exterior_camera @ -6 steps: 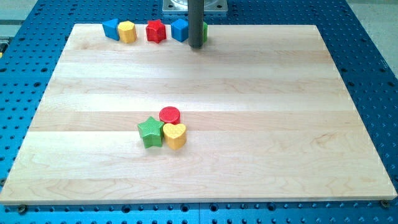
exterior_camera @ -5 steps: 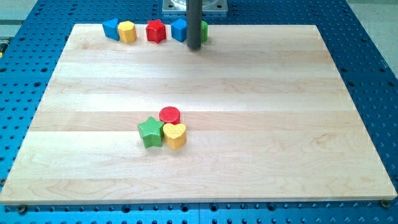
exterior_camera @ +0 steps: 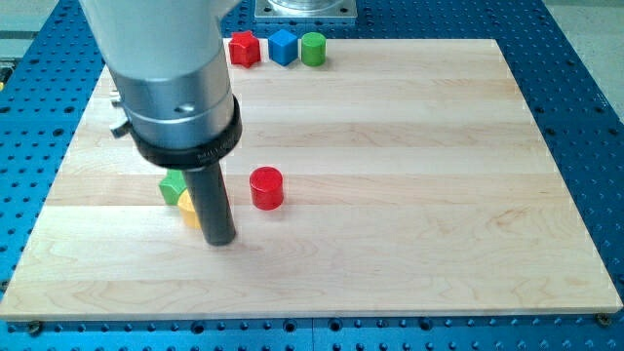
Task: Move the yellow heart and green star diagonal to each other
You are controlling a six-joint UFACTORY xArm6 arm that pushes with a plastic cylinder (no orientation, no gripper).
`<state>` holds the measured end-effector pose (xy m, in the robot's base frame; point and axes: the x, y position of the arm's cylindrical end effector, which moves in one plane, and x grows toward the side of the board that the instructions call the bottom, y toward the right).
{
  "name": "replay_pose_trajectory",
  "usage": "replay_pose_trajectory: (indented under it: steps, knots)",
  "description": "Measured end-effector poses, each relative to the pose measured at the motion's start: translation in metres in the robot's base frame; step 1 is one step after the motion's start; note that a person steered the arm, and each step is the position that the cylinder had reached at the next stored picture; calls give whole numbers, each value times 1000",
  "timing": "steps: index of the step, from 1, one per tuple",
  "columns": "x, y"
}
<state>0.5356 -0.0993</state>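
Camera view: my tip (exterior_camera: 218,240) touches yellow heart (exterior_camera: 187,207) — green star (exterior_camera: 173,185) sits diagonally up-left, both mostly hidden; task appears near complete — no fingers fitted.

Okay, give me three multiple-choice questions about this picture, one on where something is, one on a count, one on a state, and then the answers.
1. Where is my tip?
A. By the partly hidden yellow block, on the view's right of it
B. Beside the top row
C. Off the wooden board

2. How many blocks show along the view's top edge?
A. One
B. Three
C. Six

3. How does the red cylinder block stand?
A. Stacked on another
B. Alone, upright
C. Tipped over

Answers: 1 A, the rod ends right beside the yellow. 2 B, red, blue and green show. 3 B, bare board surrounds it.
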Motion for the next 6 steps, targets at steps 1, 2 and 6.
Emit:
replay_pose_trajectory:
  steps: [1,2,6]
  knots:
    - [-14,-26]
    - [-58,-57]
    - [-84,-159]
